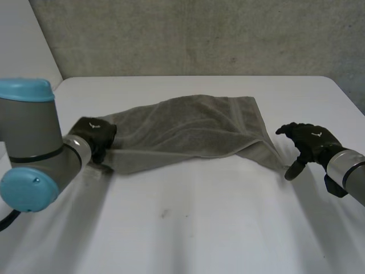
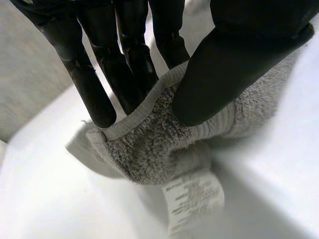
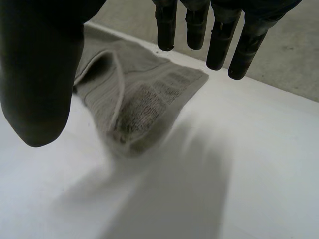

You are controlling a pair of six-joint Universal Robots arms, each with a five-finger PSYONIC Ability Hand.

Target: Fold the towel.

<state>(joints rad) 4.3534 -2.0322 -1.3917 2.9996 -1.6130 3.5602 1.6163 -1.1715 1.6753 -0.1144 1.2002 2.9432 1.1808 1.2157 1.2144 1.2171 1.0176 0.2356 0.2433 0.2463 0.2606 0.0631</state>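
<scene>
One rumpled terry towel (image 1: 188,128) w/ label (image 2: 193,199)

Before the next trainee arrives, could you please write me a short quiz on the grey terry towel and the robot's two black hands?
1. True or false: the black left hand pinches a corner of the grey terry towel between thumb and fingers.
2. The black right hand is: A) shut on the towel; B) open near a towel corner, holding nothing; C) pressed flat on the towel's middle.
3. Fill in: at the corner that the left hand holds hangs a white printed ____.

Key: 1 true; 2 B; 3 label.
</scene>
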